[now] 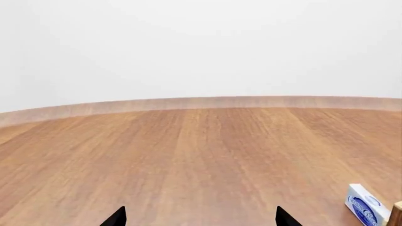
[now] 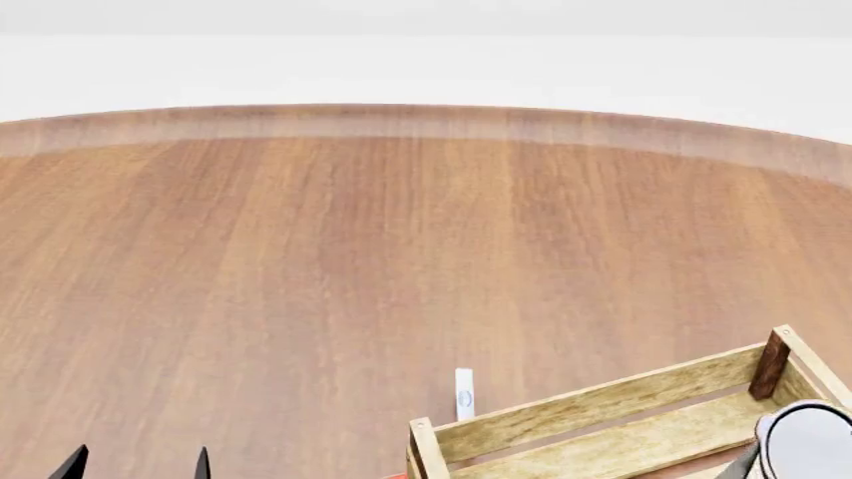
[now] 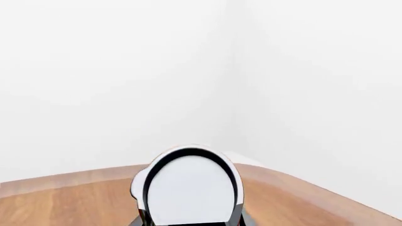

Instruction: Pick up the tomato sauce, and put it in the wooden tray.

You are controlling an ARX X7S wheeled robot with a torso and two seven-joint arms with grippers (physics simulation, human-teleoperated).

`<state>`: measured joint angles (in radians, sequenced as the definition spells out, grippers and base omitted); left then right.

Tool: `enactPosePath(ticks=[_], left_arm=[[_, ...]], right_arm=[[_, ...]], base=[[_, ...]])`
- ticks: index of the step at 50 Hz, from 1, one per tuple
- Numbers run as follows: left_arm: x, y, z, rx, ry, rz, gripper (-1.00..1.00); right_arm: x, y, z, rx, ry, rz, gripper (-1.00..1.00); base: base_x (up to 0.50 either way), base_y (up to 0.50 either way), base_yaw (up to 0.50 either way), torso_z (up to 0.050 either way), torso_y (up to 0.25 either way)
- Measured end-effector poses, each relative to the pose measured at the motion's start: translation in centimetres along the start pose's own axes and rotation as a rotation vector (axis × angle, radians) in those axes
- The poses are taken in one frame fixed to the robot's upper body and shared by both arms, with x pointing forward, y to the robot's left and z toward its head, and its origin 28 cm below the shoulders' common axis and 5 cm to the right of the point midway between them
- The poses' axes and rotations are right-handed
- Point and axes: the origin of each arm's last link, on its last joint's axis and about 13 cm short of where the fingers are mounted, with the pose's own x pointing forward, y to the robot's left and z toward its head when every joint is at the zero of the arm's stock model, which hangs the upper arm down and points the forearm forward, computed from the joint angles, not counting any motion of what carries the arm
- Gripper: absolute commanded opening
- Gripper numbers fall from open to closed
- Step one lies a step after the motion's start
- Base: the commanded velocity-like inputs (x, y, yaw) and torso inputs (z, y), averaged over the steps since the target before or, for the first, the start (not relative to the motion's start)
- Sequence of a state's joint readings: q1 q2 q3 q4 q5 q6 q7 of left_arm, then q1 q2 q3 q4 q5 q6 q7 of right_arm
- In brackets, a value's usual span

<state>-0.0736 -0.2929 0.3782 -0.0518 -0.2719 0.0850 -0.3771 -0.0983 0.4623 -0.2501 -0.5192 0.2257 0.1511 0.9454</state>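
The tomato sauce (image 3: 188,186), pinched in the right hand (image 3: 188,221), hangs over the wooden tray (image 2: 600,404); the left hand (image 2: 134,464) idles spread; early release risks tipping on the slats.

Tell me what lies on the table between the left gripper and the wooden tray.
In the head view, only a red object lies between the left gripper and the wooden tray, by the tray's left side. Otherwise, bare table.
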Motion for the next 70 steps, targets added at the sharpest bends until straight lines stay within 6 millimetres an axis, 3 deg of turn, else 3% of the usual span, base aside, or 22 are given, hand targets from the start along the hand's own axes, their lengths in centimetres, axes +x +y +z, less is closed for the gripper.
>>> enactPosePath(ticks=[38,70], left_arm=[[0.0,0.0,0.1,0.000,0.001,-0.001,1.00],[-0.1,0.0,0.2,0.001,0.000,-0.003,1.00]], right_arm=[[7.5,0.9,-1.2,-0.127,0.104,-0.112,-1.00],[11.7,3.0,-2.2,-0.159,0.182,-0.140,-1.00]], base=[[0.00,0.00,0.00,0.000,0.000],[0.00,0.00,0.00,0.000,0.000]])
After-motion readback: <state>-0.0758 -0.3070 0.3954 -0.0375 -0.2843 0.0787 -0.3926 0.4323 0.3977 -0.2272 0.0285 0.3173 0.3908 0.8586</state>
